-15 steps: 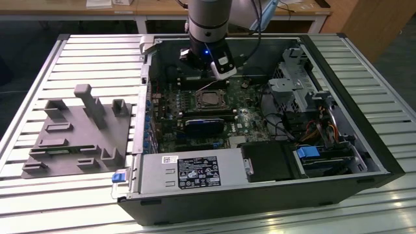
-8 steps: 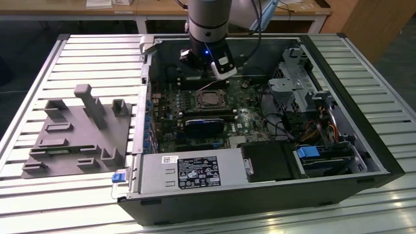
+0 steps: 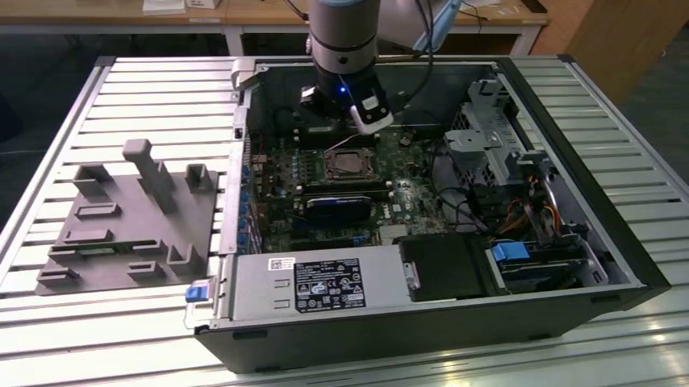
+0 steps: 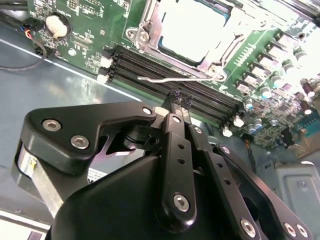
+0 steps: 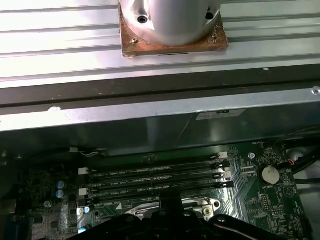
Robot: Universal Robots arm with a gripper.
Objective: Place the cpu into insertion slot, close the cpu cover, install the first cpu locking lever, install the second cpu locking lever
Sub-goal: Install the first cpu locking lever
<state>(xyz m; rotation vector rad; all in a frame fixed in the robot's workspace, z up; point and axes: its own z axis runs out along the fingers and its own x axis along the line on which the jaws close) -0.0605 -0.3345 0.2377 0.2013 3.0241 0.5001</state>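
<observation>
The claw (image 4: 180, 98) was closed, its two tips pressed together with nothing between them. In the second wrist view it hung just beside the thin wire lever (image 4: 170, 78), which stood free above the long memory slots (image 4: 145, 67). I could not tell if the tips touched the wire. The cpu (image 4: 192, 27) lay flat in the slot (image 3: 328, 165). The cover (image 4: 150, 20) seemed to be down around it, its window framing the bright metal top. In the exterior view the slot sat at about 6 o'clock from the claw and at 12 o'clock from a blue part (image 3: 334, 205) on the board. The case (image 3: 635, 266) lay open on the slatted tabletop (image 3: 140, 97), with a grey fixture (image 3: 129, 226) at 9 o'clock from it.

By my judgement the step in hand was the first lever, because chip and cover looked settled while the wire was not latched. To do it well, the closed tips should act as one blunt finger. They should meet the wire near its free end, where the force needed is smallest, and push slowly toward the board, then sideways into its catch. The wire is thin and round, so the tips may slip off onto the memory slots. A square, centred contact would help against this.
</observation>
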